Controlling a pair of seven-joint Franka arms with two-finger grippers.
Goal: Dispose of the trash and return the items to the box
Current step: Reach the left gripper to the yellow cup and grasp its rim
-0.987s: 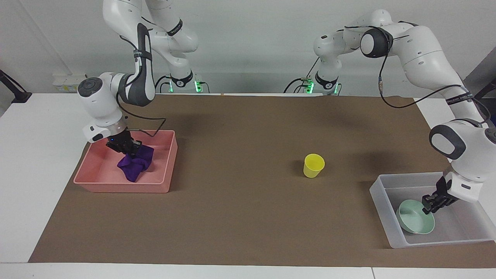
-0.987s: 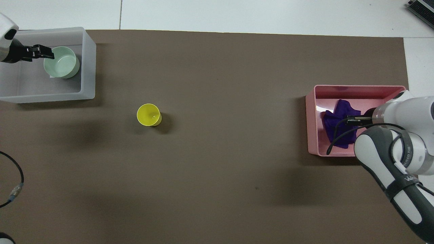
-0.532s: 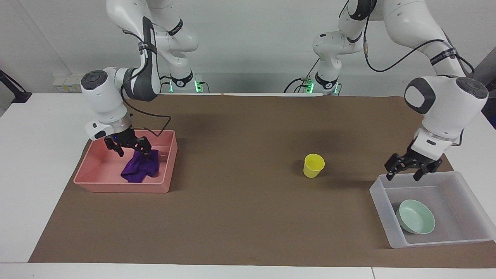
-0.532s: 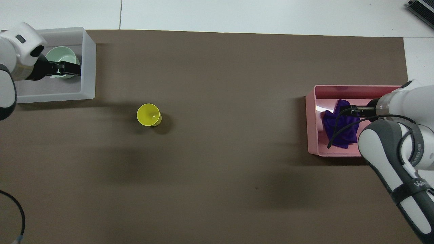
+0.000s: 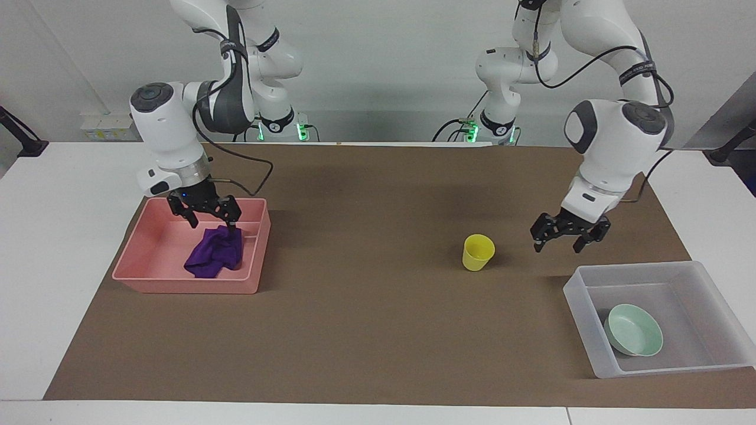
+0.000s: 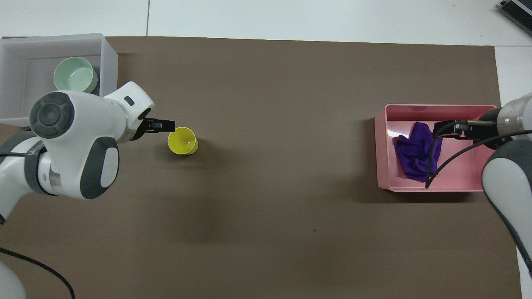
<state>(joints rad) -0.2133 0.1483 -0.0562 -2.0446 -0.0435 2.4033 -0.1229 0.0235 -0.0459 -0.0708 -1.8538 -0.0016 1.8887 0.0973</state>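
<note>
The purple cloth, the trash [image 5: 215,255] [image 6: 415,151], lies crumpled in the pink tray [image 5: 147,277] [image 6: 432,110]. Well above it hangs my right gripper [image 5: 211,224] [image 6: 447,126], open and holding nothing. The mint-green bowl [image 5: 634,338] [image 6: 75,80] rests in the clear box [image 5: 582,295] [image 6: 109,62]. The yellow cup [image 5: 478,252] [image 6: 182,141] stands upright on the brown mat, nearer to the robots than the box. My left gripper [image 5: 556,245] [image 6: 166,124] hovers open and empty over the mat, between the cup and the box.
The brown mat [image 5: 366,307] covers most of the white table. The pink tray sits at the right arm's end and the clear box at the left arm's end. A cable loops from the right wrist over the pink tray.
The left gripper let go of the bowl, rose out of the box and swung toward the cup. The right gripper opened, released the cloth and lifted well above it.
</note>
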